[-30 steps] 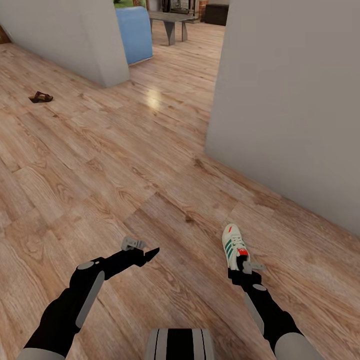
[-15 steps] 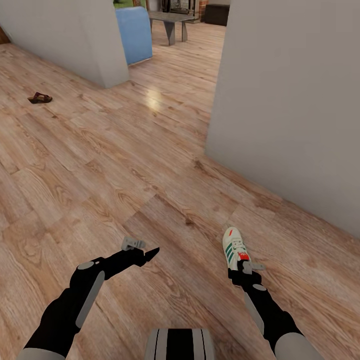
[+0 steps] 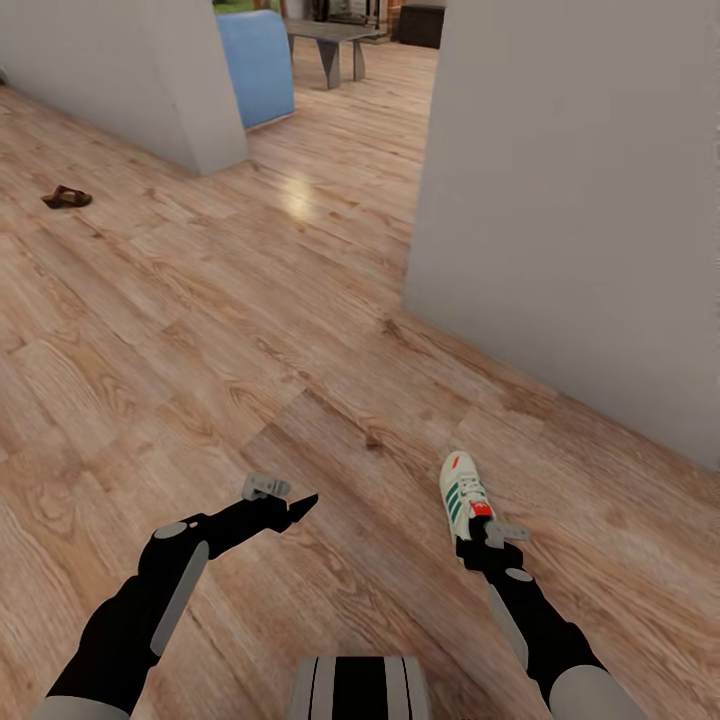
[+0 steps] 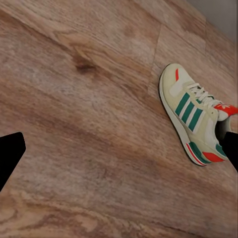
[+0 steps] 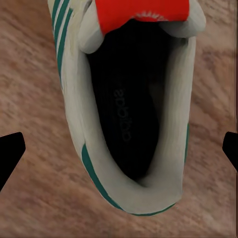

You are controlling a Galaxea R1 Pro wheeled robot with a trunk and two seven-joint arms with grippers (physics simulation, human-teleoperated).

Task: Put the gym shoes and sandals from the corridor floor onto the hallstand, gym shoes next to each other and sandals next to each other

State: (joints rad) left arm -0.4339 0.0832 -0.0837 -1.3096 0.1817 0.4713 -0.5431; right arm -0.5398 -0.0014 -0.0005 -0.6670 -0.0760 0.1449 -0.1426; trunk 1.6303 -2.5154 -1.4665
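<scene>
Head view: I'm facing light brown wood-grain plank corridor floor (image 3: 200, 330), with grey walls (image 3: 590, 200) to the right and far left, and a blue armchair (image 3: 257, 65) through the gap.
Gym shoe 1: low white trainer with three green side stripes and red heel tab (image 3: 464, 493), flat on the floor, toe pointing away from me, near the right-hand wall.
Right hand (image 3: 487, 541): poised over the heel end of that trainer. Right wrist view looks straight into the shoe's opening (image 5: 134, 114), with a black fingertip (image 5: 11, 151) showing at each side, wide apart and not touching it. So it's open, not gripping yet.
Left hand (image 3: 300, 505): held out over bare floor, nothing in it. Left wrist view shows the trainer (image 4: 193, 116) off to one side. The fingers are wide apart.
Sandal: one dark brown strapped sandal (image 3: 66, 197) on the floor, far off to my left.
Done: I'd judge nothing racked so far, as both visible shoes sit on the floor.
Left: grab this trainer, find the other trainer, the second sandal and the hallstand, then pair them up.
</scene>
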